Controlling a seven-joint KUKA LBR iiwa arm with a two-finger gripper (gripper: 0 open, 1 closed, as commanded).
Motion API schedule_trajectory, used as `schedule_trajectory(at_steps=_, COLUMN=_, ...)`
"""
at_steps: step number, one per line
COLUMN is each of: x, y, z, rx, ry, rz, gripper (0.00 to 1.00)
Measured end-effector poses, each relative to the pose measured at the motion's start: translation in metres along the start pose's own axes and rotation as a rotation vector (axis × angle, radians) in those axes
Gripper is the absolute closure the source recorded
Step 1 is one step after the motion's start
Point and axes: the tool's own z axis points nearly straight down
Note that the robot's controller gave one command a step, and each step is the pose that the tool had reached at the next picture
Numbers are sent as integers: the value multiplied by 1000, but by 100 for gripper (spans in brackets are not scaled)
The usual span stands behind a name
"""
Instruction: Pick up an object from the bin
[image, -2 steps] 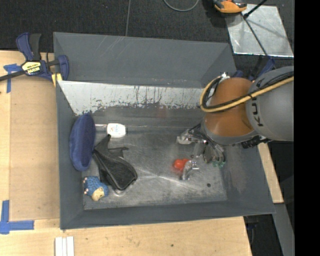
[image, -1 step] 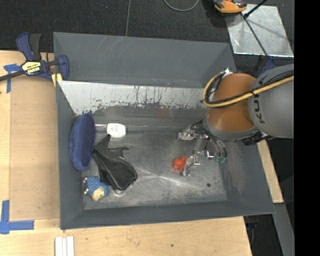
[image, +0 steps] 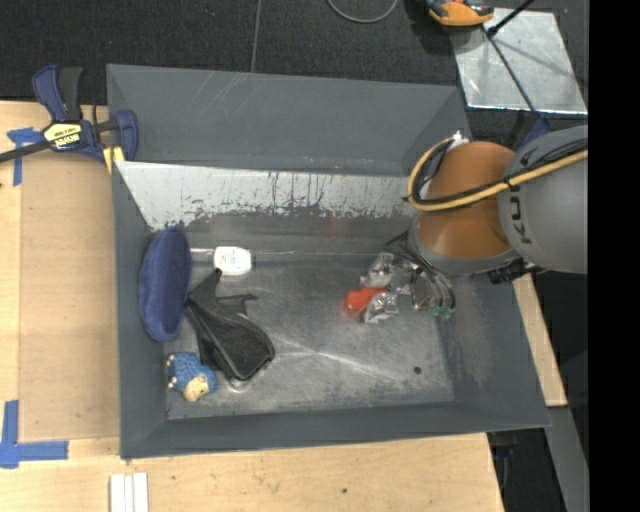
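Observation:
My gripper (image: 385, 293) is low in the right half of the bin, under the arm's orange cover. A small red object (image: 358, 301) lies right at its fingertips on their left side. Whether the red object is between the fingers or just beside them I cannot tell. Nothing else lies close to the gripper.
On the bin's left side lie a blue oval pouch (image: 164, 283), a small white box (image: 233, 261), a black folded thing (image: 228, 338) and a small blue and yellow toy figure (image: 190, 376). The arm reaches in over the bin's right wall.

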Motion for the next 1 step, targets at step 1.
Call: schedule_trajectory(at_steps=1, x=-3, y=0, z=-18, rx=0, ry=26, rz=-3, gripper=100)
